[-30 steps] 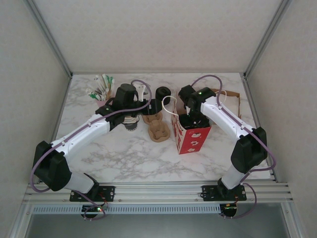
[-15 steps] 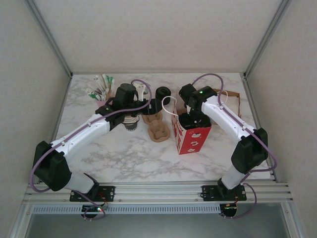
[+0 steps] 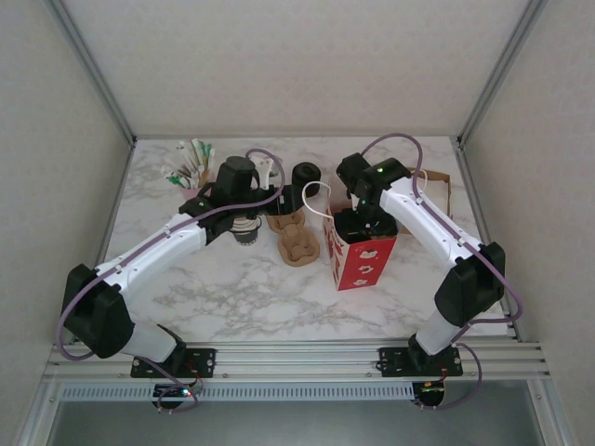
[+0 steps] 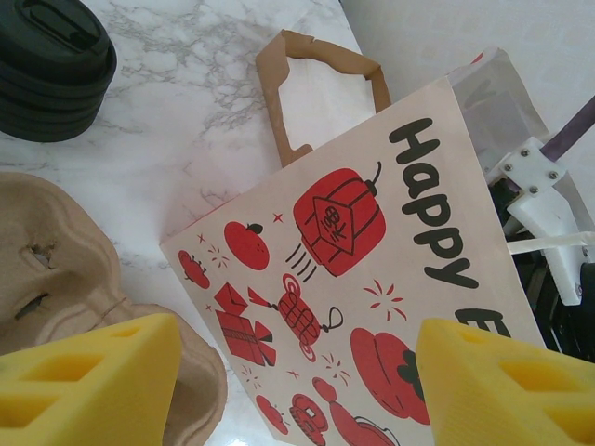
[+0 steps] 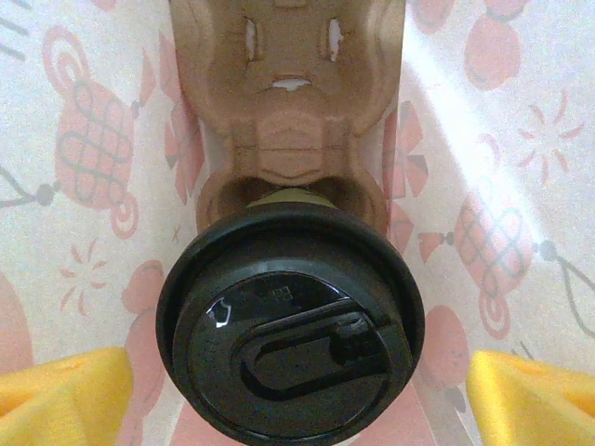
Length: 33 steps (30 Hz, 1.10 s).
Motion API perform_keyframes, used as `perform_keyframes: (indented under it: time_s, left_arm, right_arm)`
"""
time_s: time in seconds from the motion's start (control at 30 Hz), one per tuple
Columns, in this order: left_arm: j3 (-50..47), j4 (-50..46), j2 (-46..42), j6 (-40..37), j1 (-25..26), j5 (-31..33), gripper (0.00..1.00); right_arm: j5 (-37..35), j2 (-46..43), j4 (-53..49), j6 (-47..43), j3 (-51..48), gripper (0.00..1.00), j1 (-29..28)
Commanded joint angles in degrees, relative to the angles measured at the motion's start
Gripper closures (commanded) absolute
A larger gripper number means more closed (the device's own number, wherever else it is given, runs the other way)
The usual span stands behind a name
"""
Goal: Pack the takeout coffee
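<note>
Lifting slightly, our right gripper [image 5: 297, 390] spreads its jaws wide, clear of the takeout coffee [image 5: 290, 325], which sits lid-up in a cardboard carrier [image 5: 288, 111] inside the paper bag [image 3: 363, 260], so we judge it released, while our left gripper [image 4: 297, 381] hovers with jaws open and empty.

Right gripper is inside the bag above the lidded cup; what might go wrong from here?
The open right gripper flanks the black lid; lifting off-centre might clip and loosen it. Its fingers sit close to the paper bag walls and may snag them.
</note>
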State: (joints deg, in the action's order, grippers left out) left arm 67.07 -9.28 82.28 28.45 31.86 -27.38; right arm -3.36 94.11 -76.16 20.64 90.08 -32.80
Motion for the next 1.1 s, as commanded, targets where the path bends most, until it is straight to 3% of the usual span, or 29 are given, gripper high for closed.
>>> perform_keyframes:
  time_s: [0.0,1.07]
  left_arm:
    - [1.8,-0.4,-1.3,-0.9,0.7,-0.1,0.32]
    - [1.7,-0.6,-4.0,-0.8,0.7,1.2,0.28]
  right_arm:
    - [-1.1,-1.6,-2.1,1.0,1.7,0.07,-0.5]
    - [-3.1,-4.3,-6.4,2.8,7.7,0.06,-1.9]
